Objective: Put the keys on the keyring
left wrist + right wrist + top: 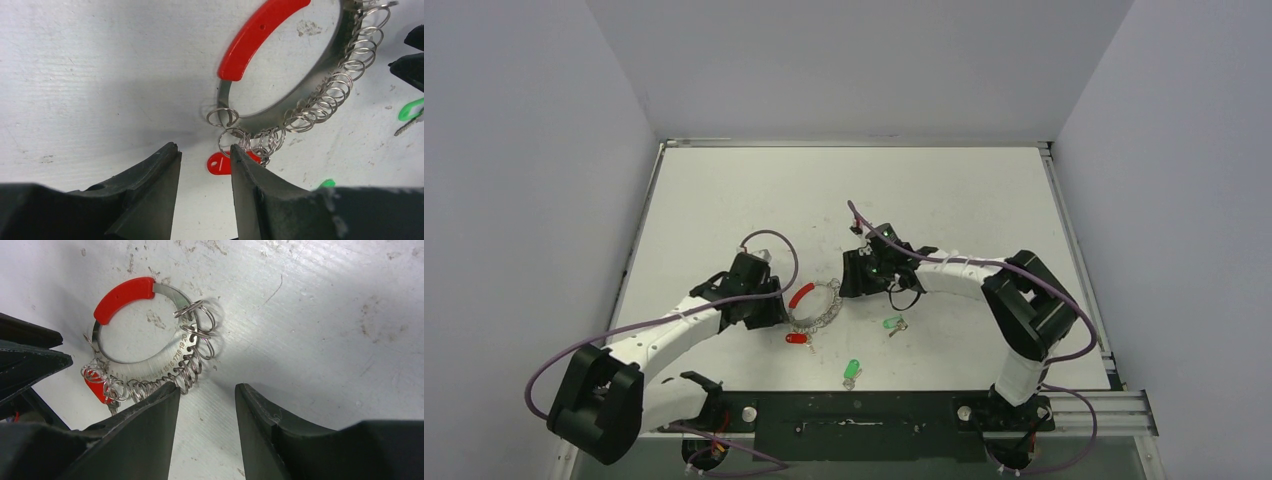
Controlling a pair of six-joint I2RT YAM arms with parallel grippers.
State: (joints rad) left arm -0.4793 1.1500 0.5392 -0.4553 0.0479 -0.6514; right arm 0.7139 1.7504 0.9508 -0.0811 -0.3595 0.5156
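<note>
Firstly, keyring (822, 305): lies flat on the bench (944, 190) a little near of centre, between the two sets of jaws; its red sleeve (801, 295) covers the far-left arc, and small wire rings (330, 95) crowd the metal band on the right and near arcs.
Left jaws: spread apart and holding nothing, tips low over the bench just beside the ring's left edge; in the left wrist view the gap between them points at the ring's near-left arc.
Right jaws: released and also holding nothing, just beside the ring's right edge, apart from the band.
Red tag (796, 338): touching the small rings at the ring's near-left side, whether threaded on cannot be told.
First green key (892, 323): loose on the bench, near the ring's right side, on the near side of the right arm's wrist.
Second green key (852, 368): loose, nearer the base plate (854, 410), apart from ring and jaws.
Edges: metal rails (1064, 240) border the bench; grey walls rise behind them on three sides.
Open room: bare bench surface stretches from the ring to the far rail, and to both side rails.
</note>
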